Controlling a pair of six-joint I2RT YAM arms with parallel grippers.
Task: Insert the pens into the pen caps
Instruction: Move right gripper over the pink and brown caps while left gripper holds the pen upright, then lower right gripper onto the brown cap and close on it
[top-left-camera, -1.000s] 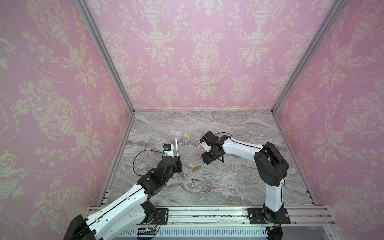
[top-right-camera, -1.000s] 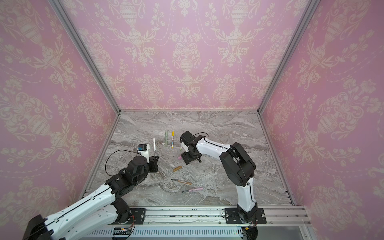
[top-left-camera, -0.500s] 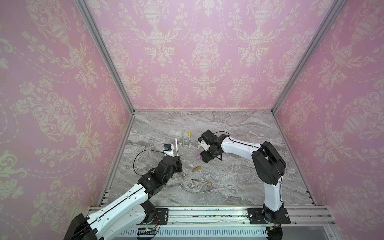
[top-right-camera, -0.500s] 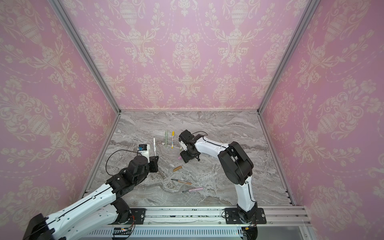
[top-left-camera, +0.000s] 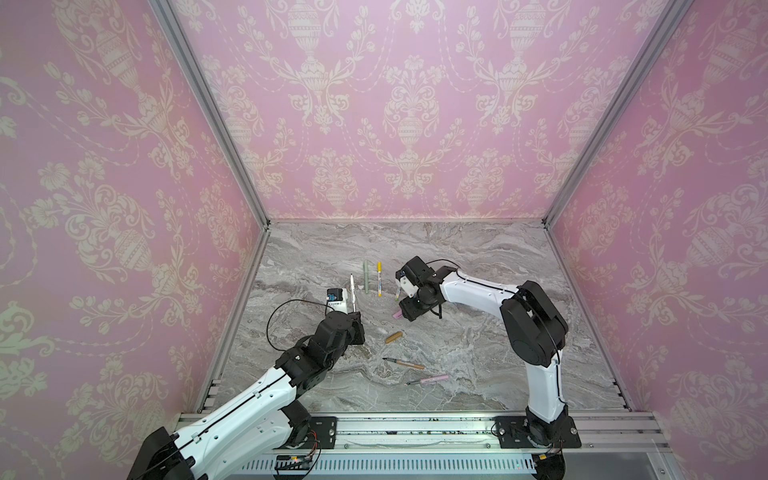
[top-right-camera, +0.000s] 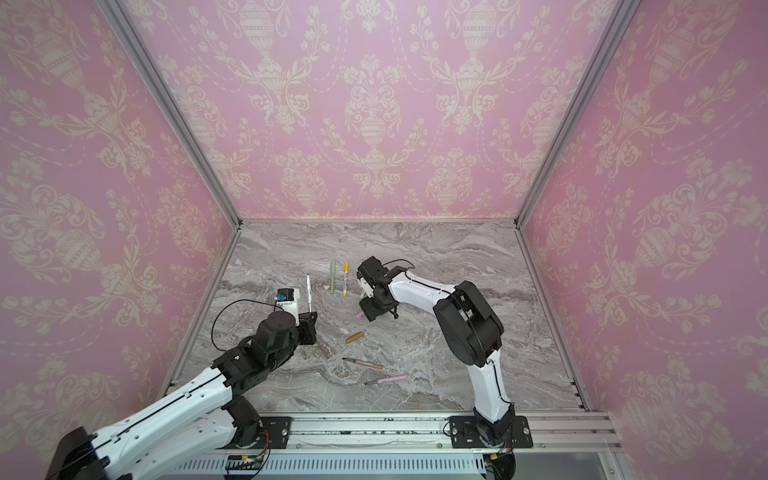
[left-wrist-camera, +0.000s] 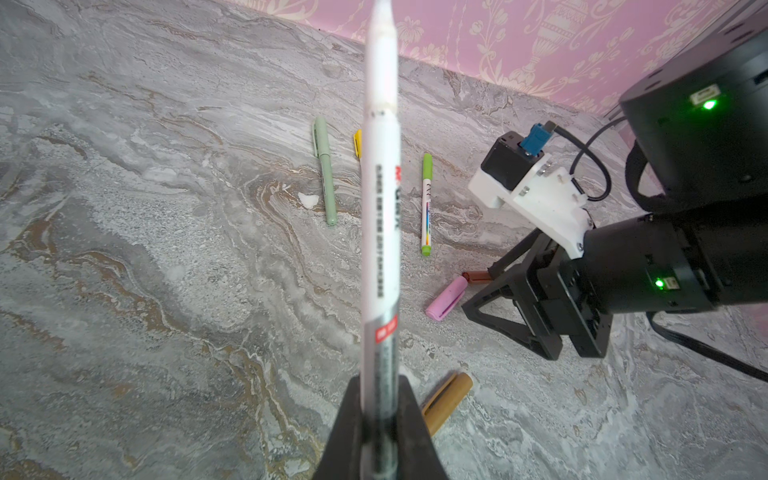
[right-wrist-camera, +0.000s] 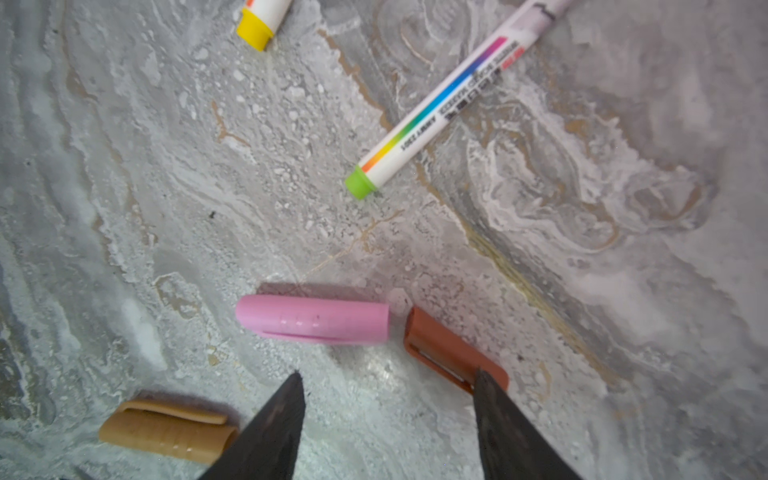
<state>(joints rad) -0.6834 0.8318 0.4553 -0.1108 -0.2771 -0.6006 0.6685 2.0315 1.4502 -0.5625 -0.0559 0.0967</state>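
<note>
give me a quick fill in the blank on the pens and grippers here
The pen in the left gripper has a ___ barrel.
The right gripper is ___.
The cap nearest the brown cap is ___.
The rainbow-striped pen is capped in ___.
Missing: white; open; pink; green.

Yellow-ended pen (right-wrist-camera: 252, 27) cut by frame edge; brown cap (right-wrist-camera: 446, 347) partly behind right pincer finger (right-wrist-camera: 507, 436).

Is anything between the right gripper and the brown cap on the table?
Nothing visible. The open right gripper is right over the brown cap, one finger overlapping its end. The pink cap lies close beside it, possibly crowding the grasp.
</note>
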